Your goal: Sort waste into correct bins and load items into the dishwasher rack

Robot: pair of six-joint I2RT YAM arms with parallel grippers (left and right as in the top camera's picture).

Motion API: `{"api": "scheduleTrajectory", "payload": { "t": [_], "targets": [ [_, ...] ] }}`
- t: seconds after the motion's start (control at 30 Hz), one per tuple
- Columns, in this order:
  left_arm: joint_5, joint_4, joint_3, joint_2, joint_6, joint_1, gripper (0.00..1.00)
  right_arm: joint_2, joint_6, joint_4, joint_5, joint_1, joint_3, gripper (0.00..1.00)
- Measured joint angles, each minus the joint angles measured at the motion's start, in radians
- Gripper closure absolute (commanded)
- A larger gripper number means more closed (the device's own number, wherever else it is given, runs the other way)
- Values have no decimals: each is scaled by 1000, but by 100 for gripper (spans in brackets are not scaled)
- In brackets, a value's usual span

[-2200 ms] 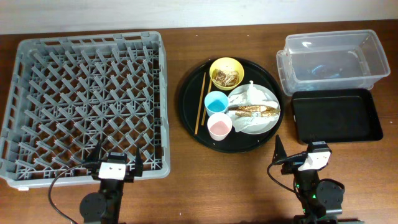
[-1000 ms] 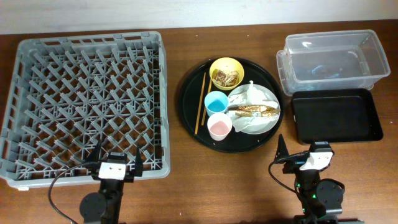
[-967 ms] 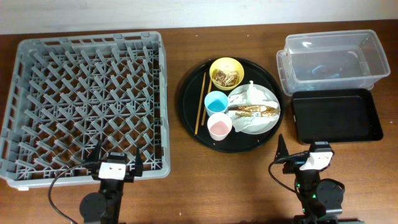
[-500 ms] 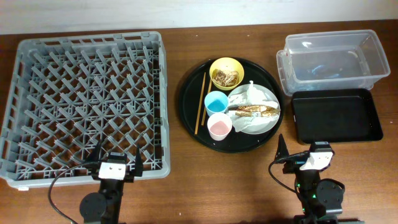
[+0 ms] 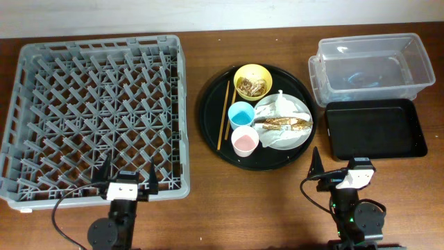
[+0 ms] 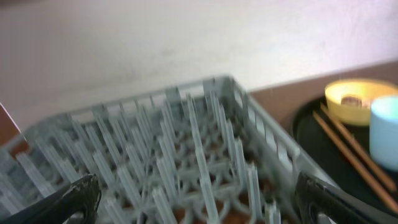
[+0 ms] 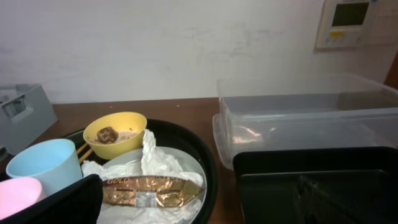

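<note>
Rack (image 5: 97, 111) is seen filling the left of the table (image 5: 201, 215), its pegs bare and its near edge beneath the left gripper (image 5: 127, 175), whose fingers (image 6: 68, 199) are spread wide with nothing between them. A strip of bare wood is left between the rack's right wall and the round tray (image 5: 211, 104).

On that tray, two chopsticks (image 5: 223, 114) are laid along the left side, close to the rim. To their right are a yellow bowl (image 5: 252, 81) holding brown scraps (image 5: 253, 86) at the far side, a blue cup (image 5: 242, 114) in the middle and a pink cup (image 5: 245, 141) nearest. A plate (image 5: 295, 137) fills the right half, with a crumpled napkin (image 5: 277, 106) and a gold wrapper (image 5: 283, 125) lying on it. Letters resembling "GOLD" and a white label can be made out on the wrapper in the right wrist view; the smaller print cannot be read.

Only a narrow gap separates the round tray's right rim from the clear tub (image 5: 368, 39) at far right. A black bin (image 5: 374, 130) is set just beside the tub's near side. The right gripper (image 5: 338, 170) is held over open wood near the round tray, its fingers likewise apart and holding nothing. A wall panel (image 7: 348, 22) is visible; its text is too small to read.
</note>
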Motion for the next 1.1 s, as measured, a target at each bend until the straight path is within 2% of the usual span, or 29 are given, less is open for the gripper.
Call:
{"api": "scheduleTrajectory", "payload": {
  "t": [0.07, 0.2, 0.37, 0.63, 0.87, 0.97, 1.1],
  "targets": [
    [0, 10, 0, 0, -26, 0, 1, 1, -5, -2, 0, 0, 12, 2],
    [-1, 3, 32, 0, -50, 0, 1, 38, -104, -15, 0, 0, 144, 2],
    [-3, -35, 121, 19, -53, 0, 1, 177, -140, -36, 0, 0, 302, 1],
    [-2, -114, 364, 297, -54, 0, 1, 418, -144, -192, -23, 0, 557, 1],
    [-2, -374, 784, 715, -57, 0, 1, 596, -143, -445, -33, 0, 758, 1],
    [-2, -628, 1038, 924, -57, 0, 1, 709, -143, -561, -58, 0, 880, 2],
    [6, -871, 1292, 1126, -57, 0, 1, 871, -144, -733, -124, 0, 1075, 2]
  ]
}}
